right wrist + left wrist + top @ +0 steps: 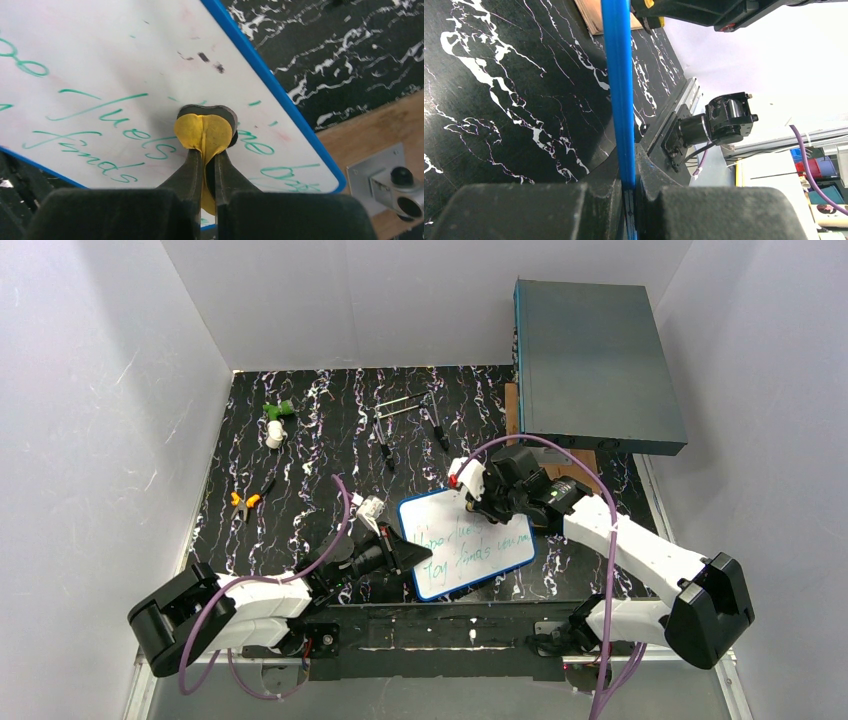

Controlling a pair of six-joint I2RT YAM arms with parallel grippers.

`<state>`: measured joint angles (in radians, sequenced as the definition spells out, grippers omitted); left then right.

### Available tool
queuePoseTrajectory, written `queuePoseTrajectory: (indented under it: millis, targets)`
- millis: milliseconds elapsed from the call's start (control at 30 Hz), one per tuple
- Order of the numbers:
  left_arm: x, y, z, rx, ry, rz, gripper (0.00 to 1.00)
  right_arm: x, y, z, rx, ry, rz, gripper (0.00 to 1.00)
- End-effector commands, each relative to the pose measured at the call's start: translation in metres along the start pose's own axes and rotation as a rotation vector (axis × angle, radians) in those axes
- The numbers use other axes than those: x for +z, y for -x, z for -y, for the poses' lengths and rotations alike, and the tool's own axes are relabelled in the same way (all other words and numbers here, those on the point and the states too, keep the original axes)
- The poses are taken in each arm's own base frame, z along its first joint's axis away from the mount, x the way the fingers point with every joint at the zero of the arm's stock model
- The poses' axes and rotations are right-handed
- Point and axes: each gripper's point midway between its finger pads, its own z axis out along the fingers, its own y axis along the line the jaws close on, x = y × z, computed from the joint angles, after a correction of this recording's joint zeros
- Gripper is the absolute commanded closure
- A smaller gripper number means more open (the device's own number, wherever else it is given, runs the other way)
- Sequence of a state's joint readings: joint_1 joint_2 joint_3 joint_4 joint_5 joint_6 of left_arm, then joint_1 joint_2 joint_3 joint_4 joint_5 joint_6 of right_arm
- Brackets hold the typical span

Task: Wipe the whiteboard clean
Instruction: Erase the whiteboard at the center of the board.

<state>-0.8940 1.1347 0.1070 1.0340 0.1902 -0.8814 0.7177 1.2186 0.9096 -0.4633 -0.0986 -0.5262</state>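
Clamping whiteboard frame, left hand, right hand pinching yellow pad, green writing partly hidden

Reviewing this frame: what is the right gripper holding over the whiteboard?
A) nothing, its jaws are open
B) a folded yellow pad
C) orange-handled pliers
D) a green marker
B: the right wrist view shows the right gripper shut on a yellow pad, held against the whiteboard.
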Motion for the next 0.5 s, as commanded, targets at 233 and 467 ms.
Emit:
queuePoseTrajectory:
  millis: [233, 467]
  targets:
    - [0.006, 0.009, 0.033, 0.076, -0.129, -0.003, 1.0, -0.006, 0.028, -0.036, -0.019, 0.218, 0.039, 0.99]
    - [0.008, 0.008, 0.034, 0.073, -0.133, -0.012, 1.0, -0.002, 0.031, -0.007, 0.02, 0.052, 0.048, 0.99]
